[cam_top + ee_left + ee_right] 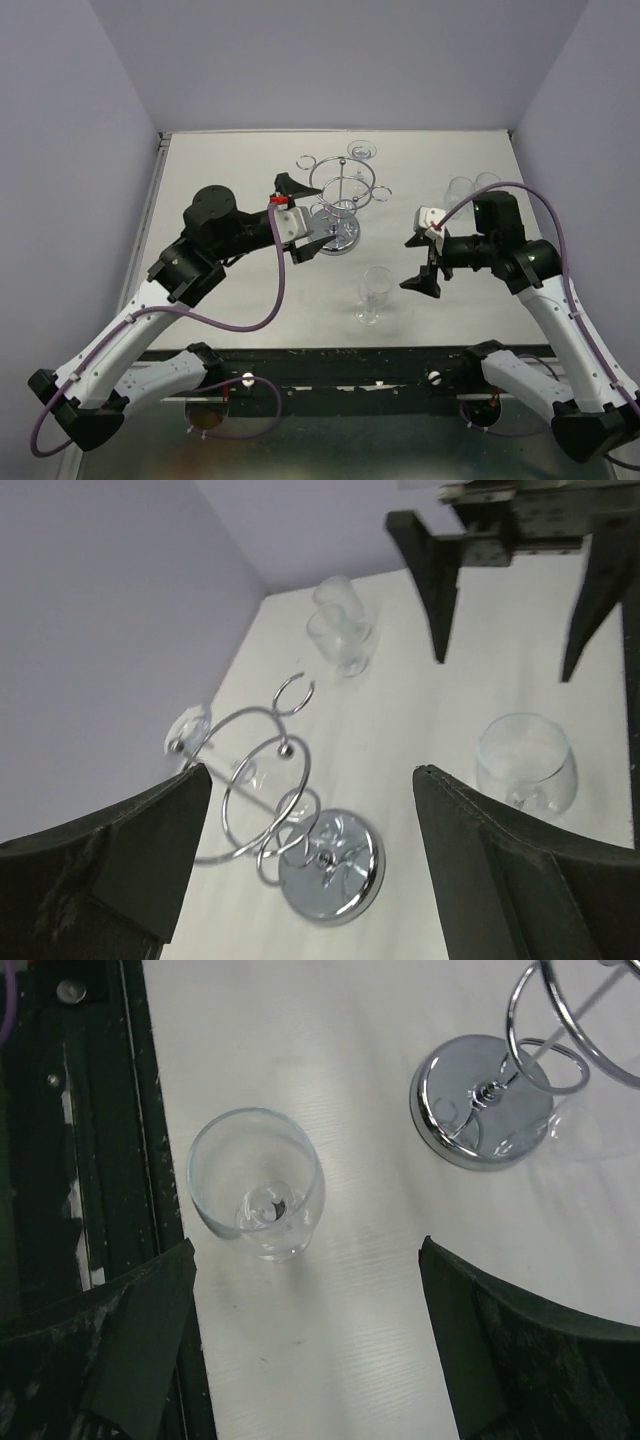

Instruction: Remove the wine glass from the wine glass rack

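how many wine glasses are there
4 wine glasses: one upright near the table front, two together far right, one hanging from the rack, far side. Others may be hidden.

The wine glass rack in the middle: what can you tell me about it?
The wine glass rack is a shiny chrome wire stand: a round mirrored base, a thin central post, a large ring and small loops around it. It stands upright on the white table, toward the far side. One wine glass hangs by its foot from a far loop. The left gripper is open just beside it, jaws facing the rack; no contact shows.
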Robot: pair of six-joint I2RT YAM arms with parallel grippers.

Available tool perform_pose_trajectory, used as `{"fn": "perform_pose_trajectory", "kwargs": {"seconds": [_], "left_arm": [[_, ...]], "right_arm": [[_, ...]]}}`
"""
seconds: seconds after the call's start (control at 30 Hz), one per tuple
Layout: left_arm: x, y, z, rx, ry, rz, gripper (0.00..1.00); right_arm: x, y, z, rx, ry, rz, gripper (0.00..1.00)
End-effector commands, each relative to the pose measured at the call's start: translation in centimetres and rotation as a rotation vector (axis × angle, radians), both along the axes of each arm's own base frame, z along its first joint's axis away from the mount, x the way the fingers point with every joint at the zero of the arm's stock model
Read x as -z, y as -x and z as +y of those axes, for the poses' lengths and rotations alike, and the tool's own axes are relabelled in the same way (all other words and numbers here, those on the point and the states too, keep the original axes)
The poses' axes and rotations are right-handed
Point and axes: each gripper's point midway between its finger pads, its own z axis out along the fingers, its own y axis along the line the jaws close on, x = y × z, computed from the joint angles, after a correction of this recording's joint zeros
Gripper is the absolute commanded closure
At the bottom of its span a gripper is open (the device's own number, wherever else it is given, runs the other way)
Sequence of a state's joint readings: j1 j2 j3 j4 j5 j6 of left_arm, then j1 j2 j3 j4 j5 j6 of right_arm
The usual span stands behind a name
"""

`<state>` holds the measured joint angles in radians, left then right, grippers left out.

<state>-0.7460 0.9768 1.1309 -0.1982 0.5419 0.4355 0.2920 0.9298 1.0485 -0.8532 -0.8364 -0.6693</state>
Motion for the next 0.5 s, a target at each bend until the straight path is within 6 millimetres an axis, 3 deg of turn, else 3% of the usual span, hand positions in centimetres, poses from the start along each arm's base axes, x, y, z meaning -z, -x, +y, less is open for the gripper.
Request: {"fn": "perform_pose_trajectory", "kwargs": {"seconds": [0.0,0.2,0.47], "left_arm": [[4.7,-4.1,4.6,-0.295,-0.062,0.152,0.01],[6.4,-6.6,7.1,-0.44,-0.013,0.182,0.01],[8.2,-6.4,8.8,-0.503,0.004,0.156,0.01]], "right_arm": [[1.8,2.4,0.6,-0.192,0.105,-0.075,0.0],[3.0,2.8,2.4,-0.253,0.15,-0.005,0.0],[4.9,2.9,3.9,-0.31,0.214,0.026,0.0]]}}
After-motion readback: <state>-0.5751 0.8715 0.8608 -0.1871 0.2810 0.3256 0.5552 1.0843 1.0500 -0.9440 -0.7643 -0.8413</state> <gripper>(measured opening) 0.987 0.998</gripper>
